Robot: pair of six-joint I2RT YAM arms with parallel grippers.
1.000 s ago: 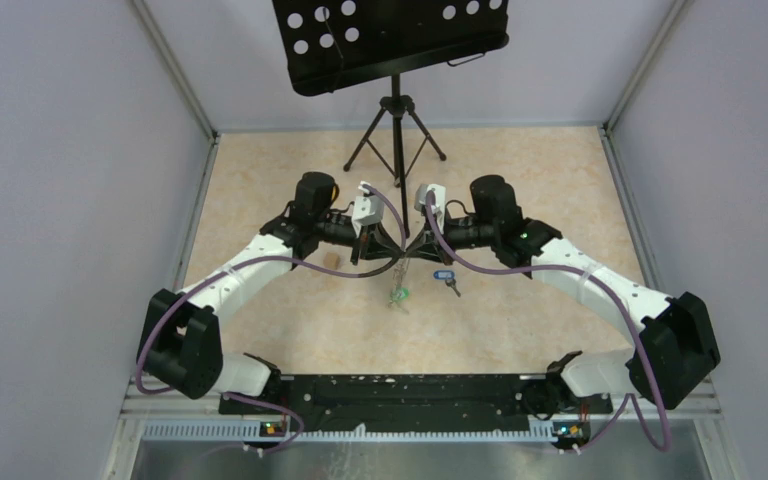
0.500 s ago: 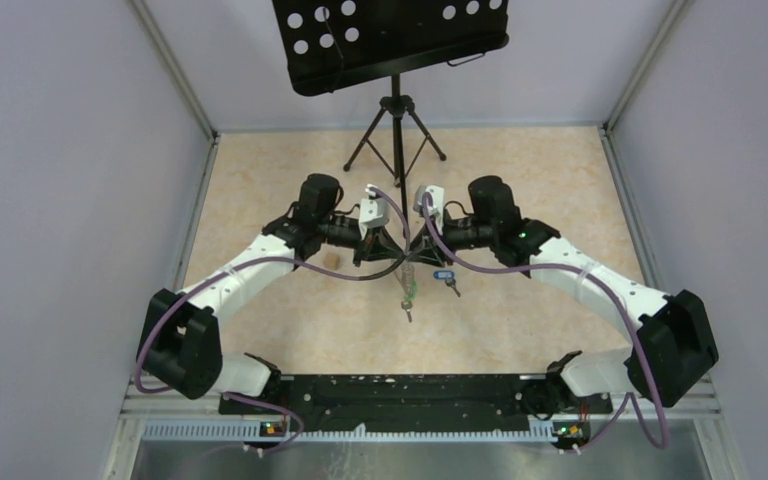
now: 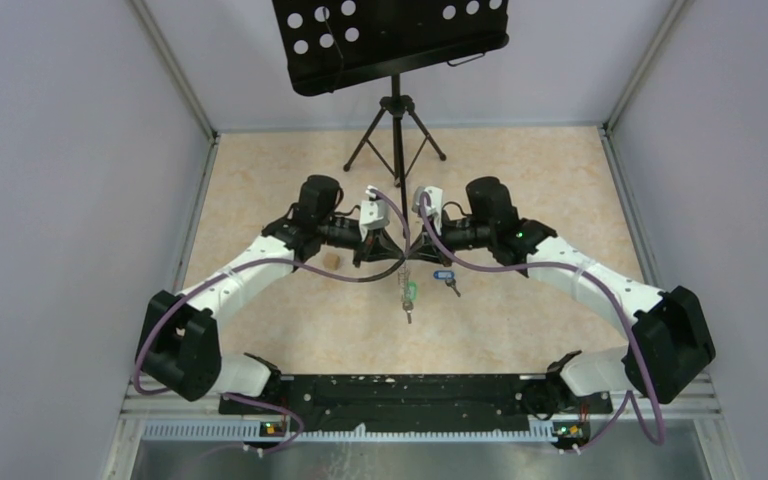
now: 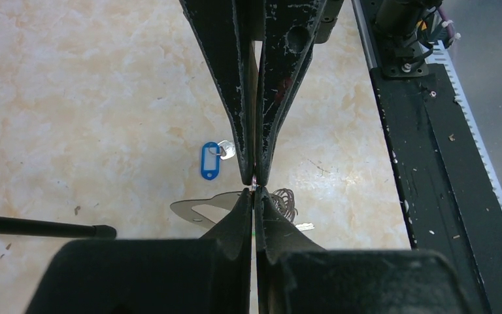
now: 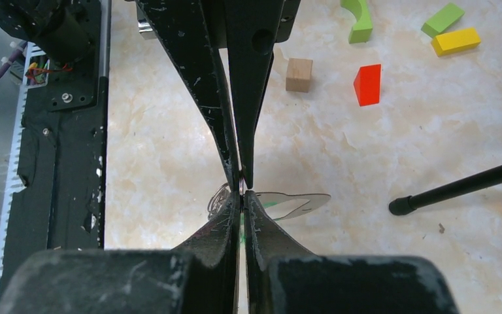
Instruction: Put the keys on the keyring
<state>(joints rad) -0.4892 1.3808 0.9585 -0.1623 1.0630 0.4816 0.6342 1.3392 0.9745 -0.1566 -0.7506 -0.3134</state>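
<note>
Left claw [image 4: 253,196] and right claw [image 5: 242,195] met tip to tip, both pinched shut on the keyring [image 3: 407,274]; green key [image 3: 410,294], earlier swung toward left claw, hung straight below, seemingly threaded; blue key [image 3: 444,275] lay loose beside right claw.

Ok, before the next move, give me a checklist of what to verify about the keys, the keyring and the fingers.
1. Shut tip to tip, left fingers and right fingers: ok.
2. The keyring hangs from those tips, off the table: ok.
3. The green-tagged key dangles under the keyring: ok. Fully threaded: cannot tell.
4. The blue-tagged key on the keyring: not ok, it lies on the table.
5. A free set of fingers to fetch it: not ok, both are busy.
6. The tripod leg clear of the fingers: ok.
</note>
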